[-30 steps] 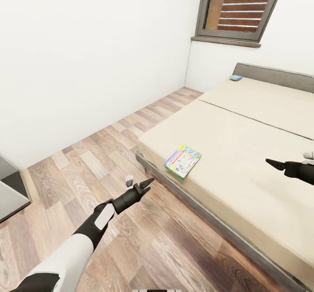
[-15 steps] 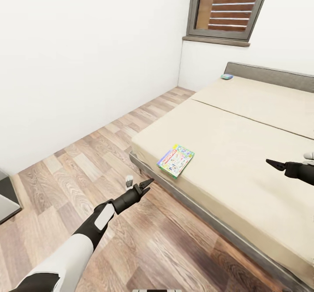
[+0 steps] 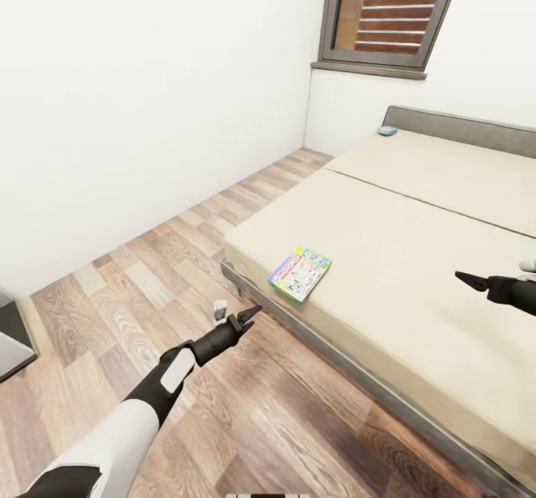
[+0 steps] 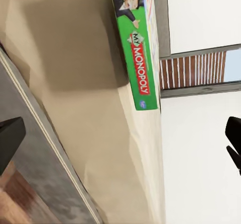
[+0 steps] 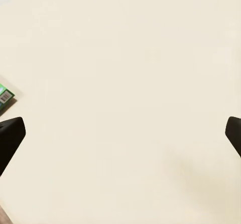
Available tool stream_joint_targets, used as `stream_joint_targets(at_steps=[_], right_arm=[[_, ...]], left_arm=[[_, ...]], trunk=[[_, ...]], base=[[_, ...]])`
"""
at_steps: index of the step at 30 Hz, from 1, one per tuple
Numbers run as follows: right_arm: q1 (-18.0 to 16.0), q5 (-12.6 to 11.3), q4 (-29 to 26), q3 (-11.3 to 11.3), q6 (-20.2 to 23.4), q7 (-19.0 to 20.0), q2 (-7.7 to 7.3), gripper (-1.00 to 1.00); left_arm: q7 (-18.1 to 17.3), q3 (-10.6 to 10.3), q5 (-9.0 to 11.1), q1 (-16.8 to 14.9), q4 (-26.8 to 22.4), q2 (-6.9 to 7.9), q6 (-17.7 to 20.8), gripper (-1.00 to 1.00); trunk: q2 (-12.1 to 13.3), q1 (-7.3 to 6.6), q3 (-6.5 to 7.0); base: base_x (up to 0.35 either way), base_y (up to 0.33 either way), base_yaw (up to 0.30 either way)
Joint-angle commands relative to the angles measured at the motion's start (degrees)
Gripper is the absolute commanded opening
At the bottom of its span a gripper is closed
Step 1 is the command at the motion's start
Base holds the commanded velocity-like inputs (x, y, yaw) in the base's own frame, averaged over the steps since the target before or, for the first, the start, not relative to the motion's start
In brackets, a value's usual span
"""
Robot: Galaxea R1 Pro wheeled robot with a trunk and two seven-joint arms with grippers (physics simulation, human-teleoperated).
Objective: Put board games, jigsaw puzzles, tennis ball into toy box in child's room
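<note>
The bed carries a board game near its corner and a second game by the headboard; the left gripper hangs spread over the floor beside the bed; the right gripper, spread, hovers above the mattress.

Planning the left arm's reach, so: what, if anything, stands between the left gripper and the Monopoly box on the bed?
Nothing visible does. The left gripper hangs open over the wooden floor, and the Monopoly box lies flat near the bed's near corner, with open air and the bed's edge between them.
</note>
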Motion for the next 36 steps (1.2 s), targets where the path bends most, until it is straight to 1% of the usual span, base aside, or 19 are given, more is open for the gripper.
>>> stream_joint_targets(at_steps=[1,6,8,11,14,15,17,18,20,25,36], right_arm=[[-0.04,-0.52,-0.01,-0.06,0.47,-0.16,-0.01,1.0],[-0.05,-0.52,-0.01,-0.06,0.47,-0.16,-0.03,1.0],[-0.02,-0.52,-0.01,-0.06,0.47,-0.16,-0.04,1.0],[-0.01,-0.54,-0.01,-0.07,0.47,-0.16,-0.05,1.0],[0.0,-0.57,-0.01,-0.02,0.47,-0.16,0.04,1.0],[0.0,-0.57,-0.01,-0.02,0.47,-0.16,0.04,1.0],[0.01,-0.58,-0.01,-0.01,0.47,-0.16,0.1,1.0],[0.01,-0.58,-0.01,-0.01,0.47,-0.16,0.1,1.0],[0.0,-0.59,-0.01,0.0,0.47,-0.16,0.13,1.0],[0.01,-0.6,-0.01,0.04,0.47,-0.16,0.17,1.0],[0.02,-0.6,-0.01,0.05,0.47,-0.16,0.2,1.0]], left_arm=[[-0.03,0.03,0.4,-0.02,0.01,-0.01,0.5,1.0],[0.79,0.83,0.46,-0.12,0.11,0.12,0.37,1.0],[1.71,1.82,0.49,-0.46,0.13,0.43,0.32,1.0],[2.25,2.32,0.48,-0.82,0.14,0.63,0.32,1.0],[4.14,3.39,0.41,-2.17,0.19,1.16,0.31,1.0],[4.14,3.39,0.41,-2.17,0.19,1.16,0.31,1.0],[5.63,3.84,0.44,-2.88,0.22,1.51,0.31,1.0],[5.63,3.84,0.44,-2.88,0.22,1.51,0.31,1.0],[6.97,4.2,0.5,-3.41,0.23,1.97,0.3,1.0],[8.2,4.52,0.55,-4.02,0.24,2.47,0.27,1.0],[9.23,4.79,0.75,-4.6,0.25,2.82,0.24,1.0]], trunk=[[-0.02,-0.01,-0.04],[-0.02,-0.01,-0.04],[-0.02,-0.01,-0.04],[-0.02,-0.01,-0.04],[-0.02,-0.01,-0.04],[-0.02,-0.01,-0.04],[-0.02,-0.01,-0.04],[-0.02,-0.01,-0.04],[-0.02,-0.01,-0.04],[-0.02,-0.01,-0.04],[-0.02,-0.01,-0.04]], base=[[0.0,0.0,-0.004],[0.0,0.0,-0.003],[0.0,0.0,-0.002],[0.0,0.0,-0.001],[0.0,0.0,0.0],[0.0,0.0,0.0],[0.0,0.0,0.0],[0.0,0.0,0.0],[0.0,0.0,0.0],[0.0,0.0,0.0],[0.0,0.0,-0.013]])
